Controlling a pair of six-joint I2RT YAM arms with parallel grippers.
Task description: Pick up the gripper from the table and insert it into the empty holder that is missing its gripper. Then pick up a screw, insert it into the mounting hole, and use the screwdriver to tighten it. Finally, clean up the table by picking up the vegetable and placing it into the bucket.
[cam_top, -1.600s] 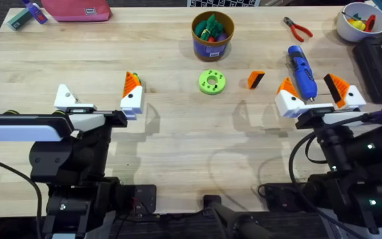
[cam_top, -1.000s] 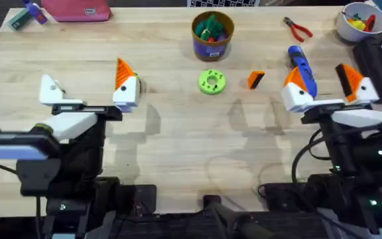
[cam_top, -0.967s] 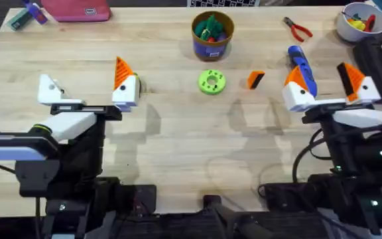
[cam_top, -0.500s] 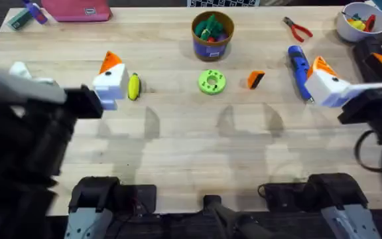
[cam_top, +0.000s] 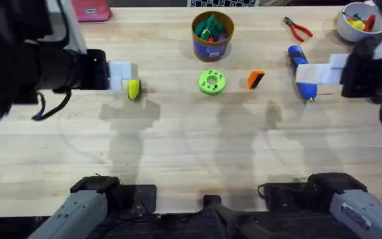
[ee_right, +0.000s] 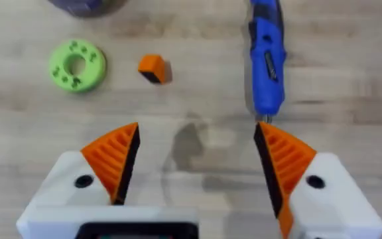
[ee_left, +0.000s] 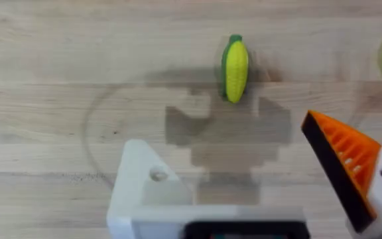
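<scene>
Two pincers hang above the desk (cam_top: pixel 178 153) with fingers spread wide and nothing held: the left pincer (ee_left: pixel 244 192) has a bare white holder (ee_left: pixel 144 186) on one side and an orange wedge on the other, and the vegetable (ee_left: pixel 235 68) lies on the wood just beyond the gap between them. The right pincer (ee_right: pixel 197 172) carries both orange wedges; ahead of it lie the loose gripper (ee_right: pixel 153 68), the screwdriver (ee_right: pixel 267 60) past one wedge, and farther off the bucket (cam_top: pixel 212 34).
</scene>
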